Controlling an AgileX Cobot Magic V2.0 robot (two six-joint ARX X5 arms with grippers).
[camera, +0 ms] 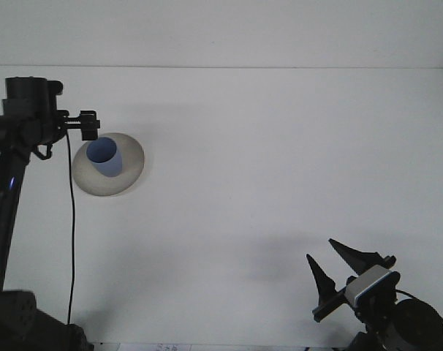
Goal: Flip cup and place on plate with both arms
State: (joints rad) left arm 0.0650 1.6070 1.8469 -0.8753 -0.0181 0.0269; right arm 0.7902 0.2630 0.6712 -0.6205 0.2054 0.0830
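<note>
Black left arm (pixel 17 139), dangling black cable (pixel 69 241); right end effector (pixel 342 274) black, pointed.

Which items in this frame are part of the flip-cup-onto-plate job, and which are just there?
Job items:
- blue cup, standing on the plate
- plate, far left of the table
- left gripper, just above the cup
- right gripper, open, low at near right

Just there:
- white table; nothing else lies on it
- black cable hanging from the left arm
</note>
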